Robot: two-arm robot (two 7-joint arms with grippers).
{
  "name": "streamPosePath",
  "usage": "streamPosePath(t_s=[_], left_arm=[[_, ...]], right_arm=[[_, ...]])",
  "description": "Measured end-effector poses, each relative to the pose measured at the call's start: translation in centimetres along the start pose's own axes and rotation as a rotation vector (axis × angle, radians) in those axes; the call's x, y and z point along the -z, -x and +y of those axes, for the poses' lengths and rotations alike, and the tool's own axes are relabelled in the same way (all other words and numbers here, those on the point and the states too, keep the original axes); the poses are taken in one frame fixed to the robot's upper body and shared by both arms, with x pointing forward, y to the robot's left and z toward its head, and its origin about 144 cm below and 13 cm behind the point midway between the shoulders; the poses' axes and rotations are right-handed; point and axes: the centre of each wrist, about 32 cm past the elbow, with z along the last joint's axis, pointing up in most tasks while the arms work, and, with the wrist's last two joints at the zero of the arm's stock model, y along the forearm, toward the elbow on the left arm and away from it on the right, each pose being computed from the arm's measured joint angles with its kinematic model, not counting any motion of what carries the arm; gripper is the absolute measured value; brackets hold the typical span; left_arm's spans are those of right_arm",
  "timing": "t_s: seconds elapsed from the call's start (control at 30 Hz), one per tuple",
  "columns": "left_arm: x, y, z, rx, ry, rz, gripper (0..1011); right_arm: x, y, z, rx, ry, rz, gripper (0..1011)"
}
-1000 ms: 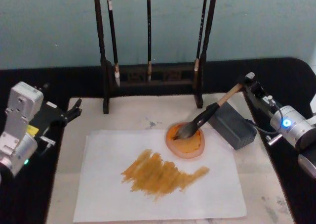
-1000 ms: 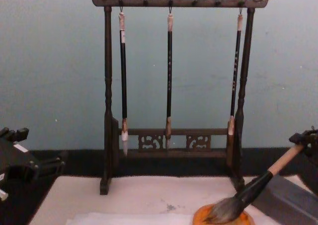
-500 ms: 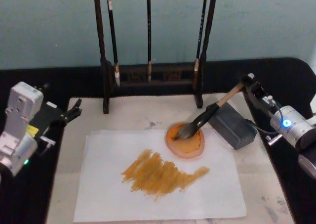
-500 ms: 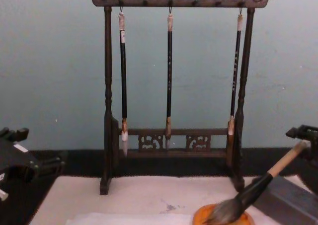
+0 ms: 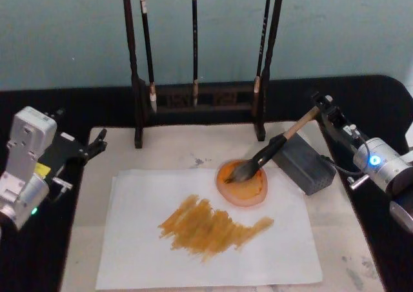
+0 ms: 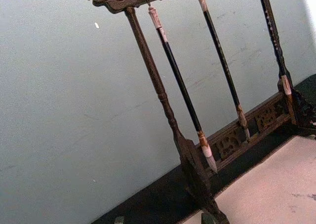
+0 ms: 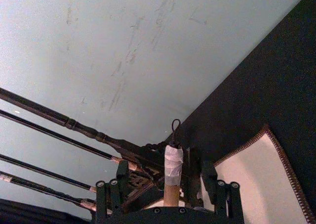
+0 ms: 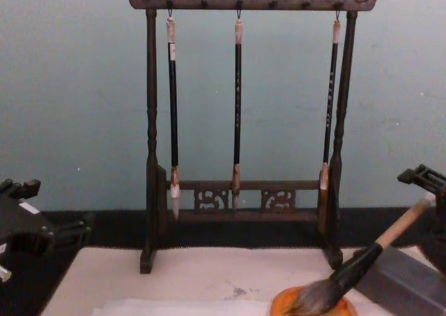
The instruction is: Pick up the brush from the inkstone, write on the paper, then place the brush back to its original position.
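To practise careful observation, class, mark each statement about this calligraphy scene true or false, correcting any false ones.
1. The brush has its bristles in the orange dish. True.
2. Three thin brushes hang from the rack. True.
3. The paper is blank. False: ochre strokes cover its middle.
4. The right end effector clamps the brush. False: it is open around the handle's end.
5. The left end effector hovers above the paper. False: it sits off to the paper's left.
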Motion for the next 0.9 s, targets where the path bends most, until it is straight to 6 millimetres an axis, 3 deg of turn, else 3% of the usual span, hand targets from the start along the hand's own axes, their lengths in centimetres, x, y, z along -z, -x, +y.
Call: streamPosePath(t_s=[0.1, 0.5, 0.73, 0.9], left_arm=[[0.0, 0.0, 0.0, 0.000, 0.000, 0.000, 1010], [0.0, 0.0, 0.0, 0.000, 0.000, 0.000, 1010], [0.0, 0.0, 0.0, 0.000, 0.000, 0.000, 1010], [0.0, 0.0, 0.0, 0.000, 0.000, 0.000, 1010]], right_arm=[[0.0, 0.0, 0.0, 0.000, 0.000, 0.000, 1000], [-0.2, 1.1, -1.4, 0.034, -0.031, 0.014, 1000], [-0.3, 2.4, -4.2, 0.059, -0.063, -0.040, 1000], [-0.4, 3.2, -6.2, 0.013, -0.096, -0.222, 1000]])
